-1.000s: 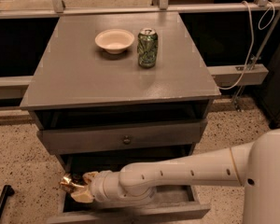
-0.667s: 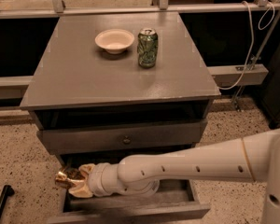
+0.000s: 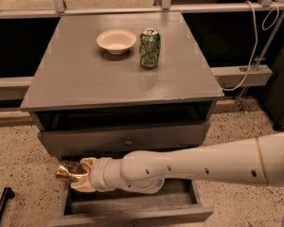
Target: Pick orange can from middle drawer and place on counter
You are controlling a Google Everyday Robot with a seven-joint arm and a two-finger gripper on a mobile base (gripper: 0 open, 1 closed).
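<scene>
Claw [image 3: 75, 172] pinches the orange can [image 3: 66, 170] over the left edge of the middle drawer [image 3: 132, 214], so I judge the picking done, only placing on the desk [image 3: 109, 79] is left.

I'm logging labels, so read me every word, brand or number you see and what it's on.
No text is readable anywhere.
The green can: printing too blurred to read.
The orange can, held by the gripper at the left side of the middle drawer: no legible lettering.
The bowl and counter: no writing.
</scene>
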